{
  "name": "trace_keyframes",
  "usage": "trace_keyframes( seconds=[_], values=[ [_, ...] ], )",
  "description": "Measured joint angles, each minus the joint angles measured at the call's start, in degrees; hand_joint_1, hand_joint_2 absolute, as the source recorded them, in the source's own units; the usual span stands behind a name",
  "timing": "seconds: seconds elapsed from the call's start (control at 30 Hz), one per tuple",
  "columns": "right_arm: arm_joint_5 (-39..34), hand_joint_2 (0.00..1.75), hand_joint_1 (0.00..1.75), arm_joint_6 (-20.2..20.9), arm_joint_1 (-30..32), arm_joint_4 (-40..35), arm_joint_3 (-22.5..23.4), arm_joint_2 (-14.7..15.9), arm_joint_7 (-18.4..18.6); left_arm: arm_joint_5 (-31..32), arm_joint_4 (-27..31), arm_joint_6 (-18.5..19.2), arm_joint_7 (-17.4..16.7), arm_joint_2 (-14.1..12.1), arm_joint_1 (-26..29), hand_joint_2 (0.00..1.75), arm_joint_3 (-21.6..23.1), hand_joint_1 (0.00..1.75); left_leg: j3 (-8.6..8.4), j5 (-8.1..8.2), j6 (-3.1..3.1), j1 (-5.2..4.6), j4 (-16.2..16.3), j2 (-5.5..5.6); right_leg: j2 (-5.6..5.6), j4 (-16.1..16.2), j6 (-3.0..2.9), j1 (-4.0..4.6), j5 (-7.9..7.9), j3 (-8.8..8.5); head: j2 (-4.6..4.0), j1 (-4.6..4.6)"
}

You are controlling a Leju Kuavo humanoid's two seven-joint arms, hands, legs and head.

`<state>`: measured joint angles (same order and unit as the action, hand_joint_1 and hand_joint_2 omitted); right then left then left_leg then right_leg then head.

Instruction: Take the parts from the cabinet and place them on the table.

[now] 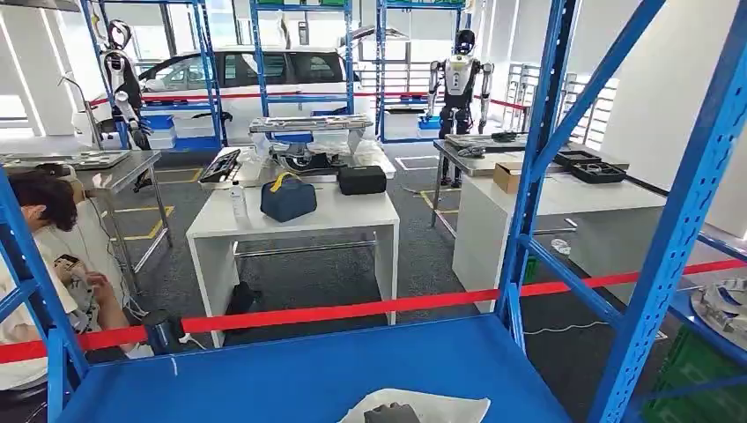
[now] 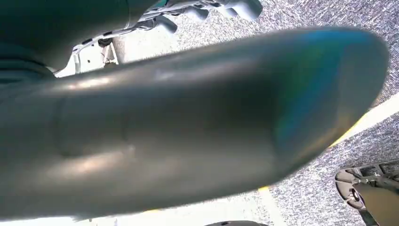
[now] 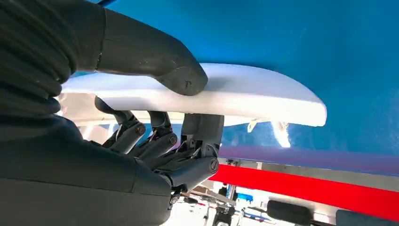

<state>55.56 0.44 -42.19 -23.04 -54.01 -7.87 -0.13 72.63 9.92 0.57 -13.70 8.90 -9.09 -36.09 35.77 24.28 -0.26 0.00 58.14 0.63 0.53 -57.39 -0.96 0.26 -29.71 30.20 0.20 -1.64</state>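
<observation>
Pick step: right hand (image 3: 155, 141) grasps the flat white plastic part (image 3: 244, 96), thumb on one face, fingers on the other, above the blue metal shelf (image 1: 291, 370). Left hand's (image 2: 188, 117) state: cannot tell. Next: withdraw clear of the shelf uprights.

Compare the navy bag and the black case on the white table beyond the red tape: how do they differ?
The navy bag is blue, rounded and soft-looking, with a yellow strap across its top; the black case is black, boxy and flat-topped, with no strap in sight. The bag stands taller and nearer the front edge of the white table; the case sits lower, further back and to the right. Both rest closed on the same tabletop.
</observation>
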Motion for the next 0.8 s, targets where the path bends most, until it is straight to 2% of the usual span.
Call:
trace_keyframes(
  seconds=[0.8],
  values=[
    [0.0, 1.75, 1.75, 0.0, 0.0, 0.0, 0.0, 0.0, 0.0, 0.0, 0.0, 0.0, 0.0, 0.0, 0.0, 0.0, 0.0, 0.0, 0.0, 0.0, 0.0, 0.0, 0.0, 0.0, 0.0, 0.0, 0.0, 0.0, 0.0, 0.0, 0.0, 0.0]
  ],
)
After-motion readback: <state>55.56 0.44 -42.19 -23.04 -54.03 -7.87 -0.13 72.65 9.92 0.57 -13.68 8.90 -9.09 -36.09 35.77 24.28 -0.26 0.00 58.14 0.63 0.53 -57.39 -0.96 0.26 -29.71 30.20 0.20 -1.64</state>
